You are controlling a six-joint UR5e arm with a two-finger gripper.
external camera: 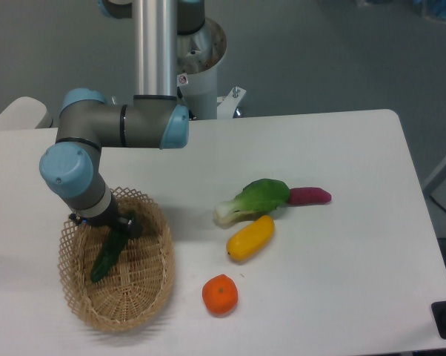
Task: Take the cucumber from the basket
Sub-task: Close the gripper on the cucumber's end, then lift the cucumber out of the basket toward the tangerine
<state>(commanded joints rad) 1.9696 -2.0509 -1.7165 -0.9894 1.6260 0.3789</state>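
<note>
The oval wicker basket (145, 297) stands at the front left of the table. The dark green cucumber (106, 258) is in it, tilted, with its lower end towards the basket's left side and its upper end at my gripper (125, 225). The gripper reaches down over the back part of the basket, and its dark fingers are open at the cucumber's upper end. The arm's wrist hides part of the back rim of the basket.
A leafy bok choy (254, 200) lies on the table to the right of the basket, with a purple-red vegetable (309, 196) beside it. A yellow vegetable (250, 237) and an orange (220, 294) lie nearer the front. The robot base stands behind the table.
</note>
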